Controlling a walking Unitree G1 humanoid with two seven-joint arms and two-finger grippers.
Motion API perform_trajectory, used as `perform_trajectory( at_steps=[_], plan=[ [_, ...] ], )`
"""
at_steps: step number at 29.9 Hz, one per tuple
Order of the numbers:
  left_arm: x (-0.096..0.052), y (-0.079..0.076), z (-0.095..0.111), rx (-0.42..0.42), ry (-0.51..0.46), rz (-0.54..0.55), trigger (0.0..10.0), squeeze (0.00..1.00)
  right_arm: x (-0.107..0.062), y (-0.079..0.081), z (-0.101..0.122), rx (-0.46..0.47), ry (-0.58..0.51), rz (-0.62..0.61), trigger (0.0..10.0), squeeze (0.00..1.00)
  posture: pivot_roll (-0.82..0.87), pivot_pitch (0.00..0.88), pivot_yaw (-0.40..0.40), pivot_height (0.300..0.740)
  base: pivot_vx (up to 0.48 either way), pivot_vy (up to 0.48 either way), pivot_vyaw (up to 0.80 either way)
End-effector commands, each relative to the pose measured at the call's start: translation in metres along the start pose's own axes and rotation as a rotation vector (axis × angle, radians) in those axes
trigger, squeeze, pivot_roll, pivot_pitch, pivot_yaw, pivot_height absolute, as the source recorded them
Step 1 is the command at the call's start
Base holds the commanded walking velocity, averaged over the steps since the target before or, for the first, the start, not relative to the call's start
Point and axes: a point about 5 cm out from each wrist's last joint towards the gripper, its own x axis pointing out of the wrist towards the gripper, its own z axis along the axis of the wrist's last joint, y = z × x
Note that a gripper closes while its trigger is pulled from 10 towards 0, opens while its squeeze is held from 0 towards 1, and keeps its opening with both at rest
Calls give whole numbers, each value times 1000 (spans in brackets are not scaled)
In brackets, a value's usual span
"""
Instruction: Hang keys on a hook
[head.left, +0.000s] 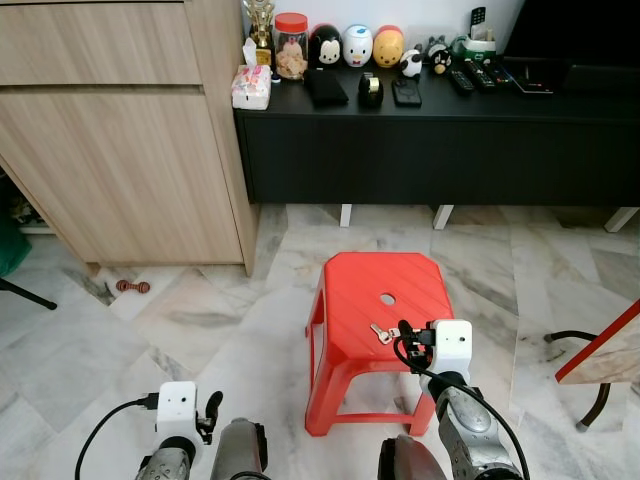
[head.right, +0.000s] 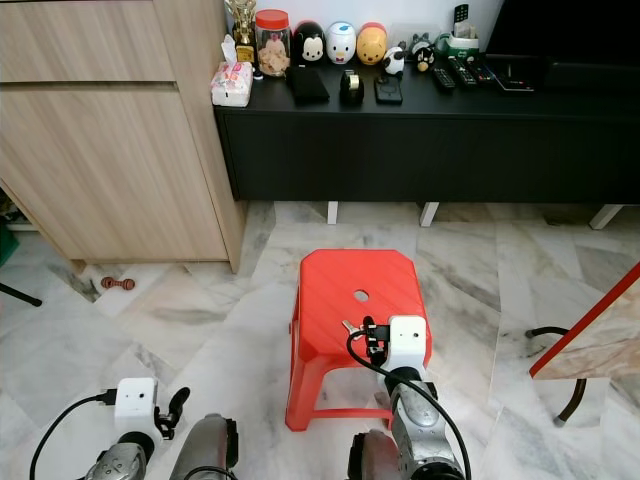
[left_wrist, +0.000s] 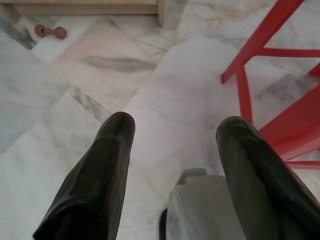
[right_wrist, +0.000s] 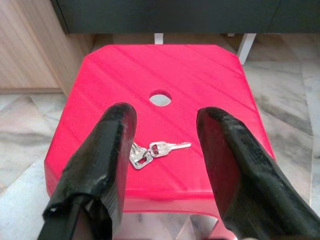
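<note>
The keys (right_wrist: 152, 150) lie flat on the red stool (right_wrist: 200, 75), at seven o'clock from its hole. The right gripper (right_wrist: 162, 150), fingers spread, hovers over them; the left gripper (left_wrist: 175, 150) hangs spread too. They look light, hard and slippery, so pinching the ring seems best.

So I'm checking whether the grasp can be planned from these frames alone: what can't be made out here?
- Keys: the right gripper's left-hand finger in the right wrist view covers part of the bunch; key count unclear.
- Hook: cannot be made out.
- Stool: near edge behind the right arm, head views.
- Left gripper: open above bare floor.
</note>
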Motion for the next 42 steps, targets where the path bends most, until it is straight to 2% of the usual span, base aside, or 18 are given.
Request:
perform_trajectory(
  at_steps=[1, 11, 12, 13, 19, 23, 28, 35, 42],
  plan=[
    [-3, 1, -6, -12, 13, 8, 10000, 0, 0, -1, -1, -19, 2, -8, 10000, 0, 158, 99, -56, 608, 0, 0, 0],
    [-6, 0, -10, -8, 26, 9, 10000, 0, -1, -1, 2, -56, -24, -5, 10000, 0, 154, 87, -53, 608, 220, 0, 160],
    [-6, -1, -11, -6, 30, 8, 10000, 0, -1, -1, 0, -3, -15, -18, 10000, 0, 154, 87, -52, 608, 326, 0, 0],
    [-6, -1, -11, -5, 31, 7, 10000, 0, -1, -1, -1, -3, -15, -23, 10000, 0, 154, 86, -52, 608, 326, 0, 0],
    [-7, -2, -12, -11, 36, 6, 10000, 0, -3, -1, -3, -42, -4, -16, 10000, 0, 156, 87, -54, 608, 329, 0, 0],
    [-7, -3, -12, -14, 35, 5, 10000, 0, -3, -2, -4, -33, -1, -18, 10000, 0, 159, 94, -57, 608, 339, 0, 0],
    [-7, -2, -14, -18, 44, 9, 10000, 0, -3, 1, -3, -76, -8, -2, 10000, 0, 157, 103, -55, 608, 344, 0, 296],
    [-9, 0, -16, -15, 56, 16, 10000, 0, -5, -1, -6, -38, 1, -24, 10000, 0, 158, 114, -52, 608, 343, 0, 333],
    [-10, 0, -20, -13, 77, 17, 10000, 0, -4, -5, -6, -51, 6, -44, 10000, 0, 154, 116, -48, 608, 87, 0, 0]
  ],
)
